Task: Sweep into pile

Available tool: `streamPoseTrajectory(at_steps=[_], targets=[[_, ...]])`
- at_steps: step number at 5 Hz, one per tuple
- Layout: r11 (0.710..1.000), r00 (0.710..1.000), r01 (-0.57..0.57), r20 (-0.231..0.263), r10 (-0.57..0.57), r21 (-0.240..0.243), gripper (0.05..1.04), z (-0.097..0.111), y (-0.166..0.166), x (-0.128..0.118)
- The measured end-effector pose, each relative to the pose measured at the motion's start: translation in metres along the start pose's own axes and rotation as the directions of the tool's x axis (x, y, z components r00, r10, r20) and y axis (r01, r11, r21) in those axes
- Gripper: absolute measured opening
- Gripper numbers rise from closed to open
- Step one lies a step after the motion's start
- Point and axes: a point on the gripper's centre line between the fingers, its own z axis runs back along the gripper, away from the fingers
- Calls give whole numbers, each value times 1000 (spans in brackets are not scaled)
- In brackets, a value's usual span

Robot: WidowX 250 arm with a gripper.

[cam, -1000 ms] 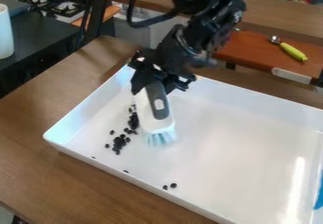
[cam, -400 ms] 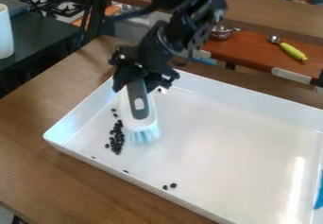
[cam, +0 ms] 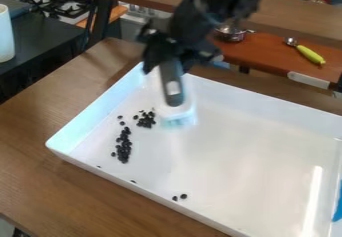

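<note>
Black and blurred, the gripper (cam: 168, 60) is closed around the handle of the brush (cam: 174, 93), above the white tray (cam: 87, 118). Just beside the bristles (cam: 178, 121) sits a compact cluster of black beans (cam: 145, 120); past it lies a longer cluster (cam: 123, 147). The sweeping looks partly done: most beans are gathered, but both clusters need joining, and strays (cam: 184, 196) near the tray's front edge need bringing in.

A brown wooden table (cam: 47, 181) carries a white, rectangular, low-walled tray (cam: 240, 156) lying flat on its top.
</note>
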Motion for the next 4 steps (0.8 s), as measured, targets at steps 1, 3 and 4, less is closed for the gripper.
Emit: streamPoseTrajectory(at_steps=[1,3,4], targets=[[994,997,82,18,-81,-76,494,27,-21,-22],[947,954,296,83,-288,-123,494,56,-80,-85],[932,937,346,96,-336,-107,494,53,-93,-103]])
